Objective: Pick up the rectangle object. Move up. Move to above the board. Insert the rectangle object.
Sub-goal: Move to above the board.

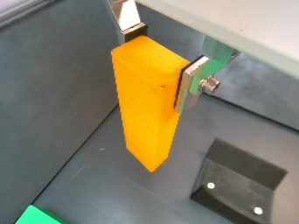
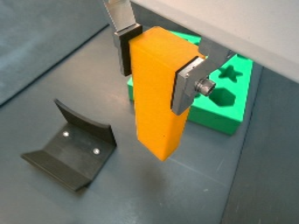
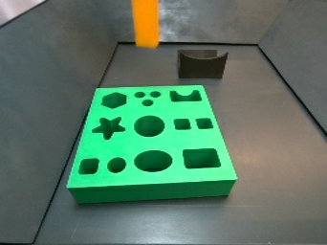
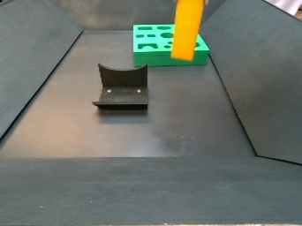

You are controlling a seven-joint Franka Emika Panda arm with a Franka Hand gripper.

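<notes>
**Block rising, board not yet reached**

The gripper (image 1: pixel 162 57) is clamping the top of the block (image 1: pixel 149 101), its two silver fingers (image 1: pixel 193 80) pressing on opposite faces, closed to the block's width. In both wrist views the block is hanging upright and well clear of the dark floor. In both side views the gripper itself is out of frame and only the lower part of the block (image 3: pixel 145 23) is showing at the upper edge.

Judging by that height, the lift looks still under way and the move towards the board (image 3: pixel 149 141) is the step to come. In a side view the block is hanging over the floor beyond the board's far edge, near the dark notched piece (image 3: pixel 201 62), not above any hole. To do this well, it should be travelling level, staying high, and keeping the block vertical, with its oblong section squared to the hole's sides before any descent.

The board is lying flat with all its cut-outs empty: hexagon, star, circles, squares, rectangle. The larger rectangular hole (image 3: pixel 202 158) near the front corner seems a likely target, though I cannot tell for sure.
</notes>
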